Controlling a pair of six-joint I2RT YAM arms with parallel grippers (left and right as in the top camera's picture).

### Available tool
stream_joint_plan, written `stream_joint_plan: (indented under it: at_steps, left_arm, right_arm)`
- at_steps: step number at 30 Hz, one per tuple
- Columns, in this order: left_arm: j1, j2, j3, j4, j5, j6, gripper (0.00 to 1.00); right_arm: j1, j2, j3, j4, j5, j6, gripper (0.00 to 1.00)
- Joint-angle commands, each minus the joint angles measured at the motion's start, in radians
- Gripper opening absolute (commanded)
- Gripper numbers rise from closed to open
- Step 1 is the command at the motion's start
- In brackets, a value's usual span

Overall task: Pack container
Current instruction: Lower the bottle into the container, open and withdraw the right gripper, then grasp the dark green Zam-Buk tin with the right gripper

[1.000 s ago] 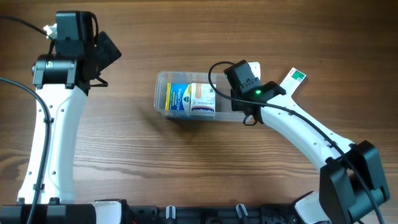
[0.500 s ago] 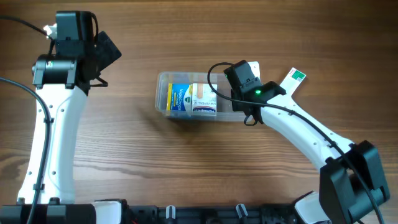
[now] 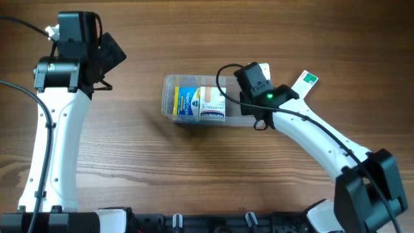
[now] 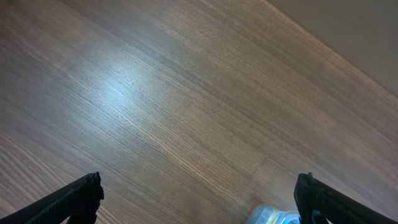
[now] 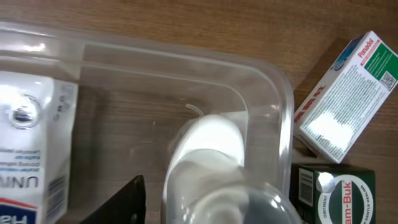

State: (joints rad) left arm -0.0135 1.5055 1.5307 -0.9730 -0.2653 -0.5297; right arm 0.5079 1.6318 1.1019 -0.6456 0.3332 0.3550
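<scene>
The container (image 3: 165, 97) is a clear shallow tub in the middle of the table. It holds a yellow and blue box (image 3: 186, 103) and a white box (image 3: 211, 105). My right gripper (image 3: 240, 97) is over the tub's right end. In the right wrist view the container (image 5: 273, 81) holds a white bottle with a clear cap (image 5: 208, 149), lying between my right gripper's (image 5: 205, 208) fingers. A gap shows beside the left finger; the right finger is hidden behind the bottle. My left gripper (image 3: 111, 55) (image 4: 199, 199) is open and empty at far left.
A white and green Panadol box (image 5: 348, 93) (image 3: 305, 83) and a dark green ointment box (image 5: 336, 193) lie just outside the tub's right end. A corner of the tub (image 4: 273, 216) shows at the bottom of the left wrist view.
The right arm has shifted very slightly to the right. The left arm and the boxes in the tub have not moved.
</scene>
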Motion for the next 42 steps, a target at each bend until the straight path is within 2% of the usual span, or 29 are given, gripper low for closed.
stream_joint_plan:
  at_steps: [1,8,9,10,13,15,19,24,26,29,33,36,40,42]
  left_arm:
    - [0.005,0.004,0.006,0.002,-0.016,0.001,1.00]
    - [0.005,0.004,0.006,0.002,-0.016,0.001,1.00]
    - [0.005,0.004,0.006,0.002,-0.016,0.001,1.00]
    - [0.005,0.004,0.006,0.002,-0.016,0.001,1.00]
    - [0.005,0.004,0.006,0.002,-0.016,0.001,1.00]
    - [0.005,0.004,0.006,0.002,-0.016,0.001,1.00]
    - [0.005,0.004,0.006,0.002,-0.016,0.001,1.00]
    - [0.005,0.004,0.006,0.002,-0.016,0.001,1.00]
    - [0.005,0.004,0.006,0.002,-0.016,0.001,1.00]
    - [0.005,0.004,0.006,0.002,-0.016,0.001,1.00]
    - [0.005,0.004,0.006,0.002,-0.016,0.001,1.00]
    - [0.005,0.004,0.006,0.002,-0.016,0.001,1.00]
    - [0.005,0.004,0.006,0.002,-0.016,0.001,1.00]
    - [0.005,0.004,0.006,0.002,-0.016,0.001,1.00]
  right_arm:
    - [0.003,-0.075,0.039,0.004,-0.019,0.015,0.50]
    - [0.003,-0.204,0.042,-0.001,0.029,0.015,0.56]
    - [0.003,-0.244,0.042,-0.010,0.079,0.031,0.66]
    - [0.003,-0.262,0.042,-0.023,0.110,0.063,0.71]
    - [-0.006,-0.318,0.042,-0.098,0.189,0.180,0.74]
    - [-0.038,-0.365,0.042,-0.170,0.212,0.270,0.74]
    - [-0.134,-0.420,0.042,-0.295,0.201,0.372,0.81]
    - [-0.267,-0.410,0.040,-0.425,0.116,0.438,0.84]
    - [-0.336,-0.395,0.020,-0.422,0.042,0.438,0.84]
    - [-0.393,-0.359,0.000,-0.381,-0.021,0.392,0.85]
    - [-0.411,-0.281,-0.001,-0.363,-0.021,0.249,0.99]
    - [-0.411,-0.225,-0.001,-0.361,-0.025,0.176,1.00]
    - [-0.411,-0.159,-0.001,-0.302,-0.126,-0.040,1.00]
    - [-0.411,-0.148,-0.001,-0.278,-0.174,-0.069,1.00]
